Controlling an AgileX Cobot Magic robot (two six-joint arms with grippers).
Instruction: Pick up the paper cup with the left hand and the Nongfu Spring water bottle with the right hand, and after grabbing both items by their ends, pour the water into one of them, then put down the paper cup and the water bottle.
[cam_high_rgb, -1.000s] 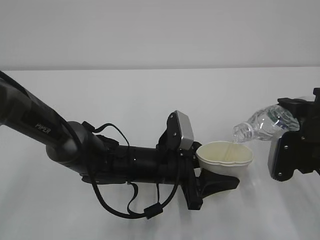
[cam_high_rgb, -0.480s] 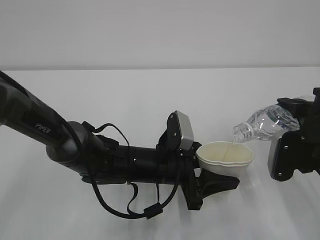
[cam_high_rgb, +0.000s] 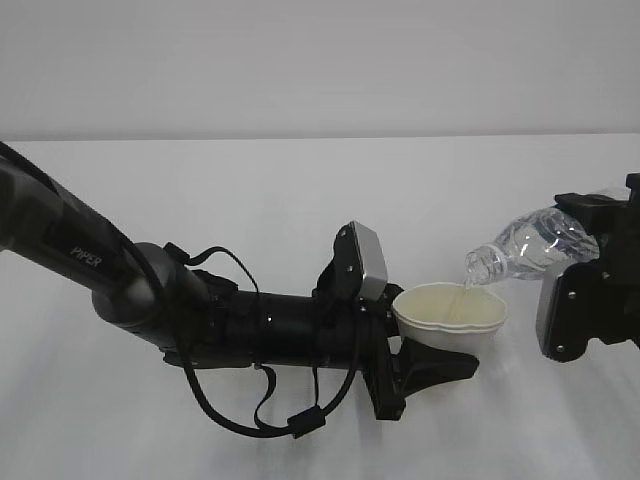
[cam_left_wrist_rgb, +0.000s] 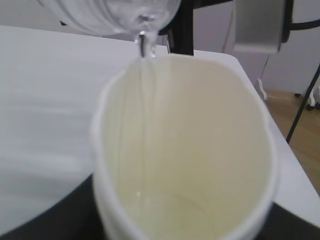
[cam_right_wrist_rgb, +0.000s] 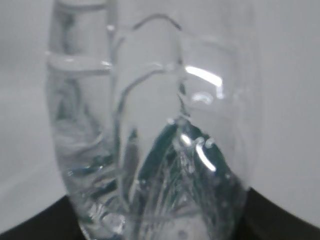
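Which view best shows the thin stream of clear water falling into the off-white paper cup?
The left wrist view: the stream of water drops from the clear plastic bottle's mouth into the paper cup. The exterior view shows only a faint thread at the rim. The right wrist view shows only the bottle's body.

Light even, soft, bright; white table (cam_high_rgb: 300, 190) nearly washes into the pale wall above it. Faint shadow under the black lettered arm (cam_high_rgb: 150, 290). Exterior view mildly soft, arm detail crushed to black. Left wrist view: off-white tapered paper cup (cam_left_wrist_rgb: 185, 150) blurred, too close. Right wrist view: clear ribbed plastic bottle (cam_right_wrist_rgb: 150, 135) out of focus, white glare spots on its right shoulder.
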